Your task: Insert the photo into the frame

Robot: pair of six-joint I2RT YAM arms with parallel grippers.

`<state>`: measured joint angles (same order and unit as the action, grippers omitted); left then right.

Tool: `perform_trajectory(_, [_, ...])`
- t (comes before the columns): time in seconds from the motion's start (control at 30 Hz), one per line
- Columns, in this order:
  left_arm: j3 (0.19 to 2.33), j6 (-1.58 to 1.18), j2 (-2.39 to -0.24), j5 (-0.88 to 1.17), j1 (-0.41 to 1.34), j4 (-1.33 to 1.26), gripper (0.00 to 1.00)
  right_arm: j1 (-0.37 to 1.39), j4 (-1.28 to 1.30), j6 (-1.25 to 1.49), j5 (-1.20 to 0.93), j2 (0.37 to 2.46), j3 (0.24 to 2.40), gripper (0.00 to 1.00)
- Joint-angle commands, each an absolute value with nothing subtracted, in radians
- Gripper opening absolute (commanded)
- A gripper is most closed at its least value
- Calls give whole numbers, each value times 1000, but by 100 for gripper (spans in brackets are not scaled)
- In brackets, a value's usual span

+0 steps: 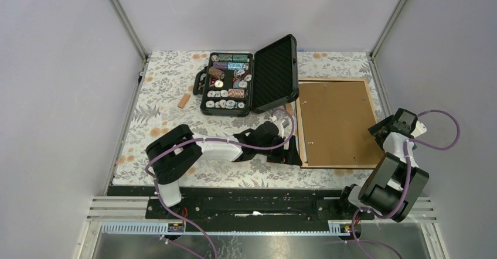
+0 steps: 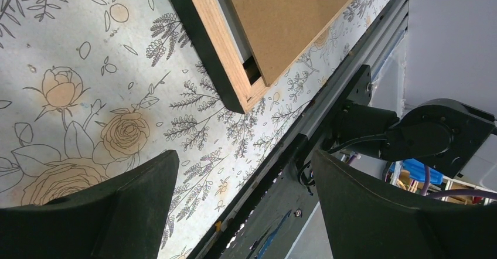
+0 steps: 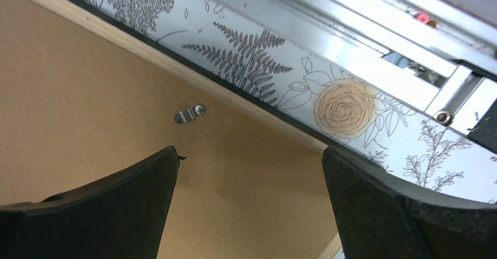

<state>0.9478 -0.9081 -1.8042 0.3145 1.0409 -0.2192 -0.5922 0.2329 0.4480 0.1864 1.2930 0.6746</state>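
The frame (image 1: 300, 124) lies back side up on the right of the table, its light wood rim around the brown backing board (image 1: 337, 121). The photo is not in view. My left gripper (image 1: 290, 152) is open and empty, low by the frame's near left corner; the left wrist view (image 2: 243, 159) shows that corner's rim (image 2: 220, 42) and the board (image 2: 281, 19) ahead of the fingers. My right gripper (image 1: 381, 131) is open and empty over the frame's right side. In the right wrist view (image 3: 249, 153) it hovers above the board (image 3: 88, 95), near a metal tab (image 3: 189, 114).
An open black case of poker chips (image 1: 246, 80) stands at the back middle, its lid close to the frame's far left corner. A small tan piece (image 1: 184, 101) lies left of the case. The table's near metal rail (image 2: 328, 112) runs on the near side of the left gripper.
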Motion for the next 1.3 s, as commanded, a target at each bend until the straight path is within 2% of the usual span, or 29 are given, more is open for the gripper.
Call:
perform_trajectory(0.0, [999,-892,-1820,332,1045,-265,88,-599,206,469,130,1276,644,100])
perform_trajectory(0.37, [1044,-910,-1878,346,1045,-288,88,-598,207,478,36,1247,618,100])
perform_trajectory(0.8, [1033,-910,-1879,357,1045,-278,88,-613,204,462,199,1269,657,100])
perform_trajectory(1.27, [1053,-905,-1890,380,1045,-274,88,-647,178,468,150,1322,654,100])
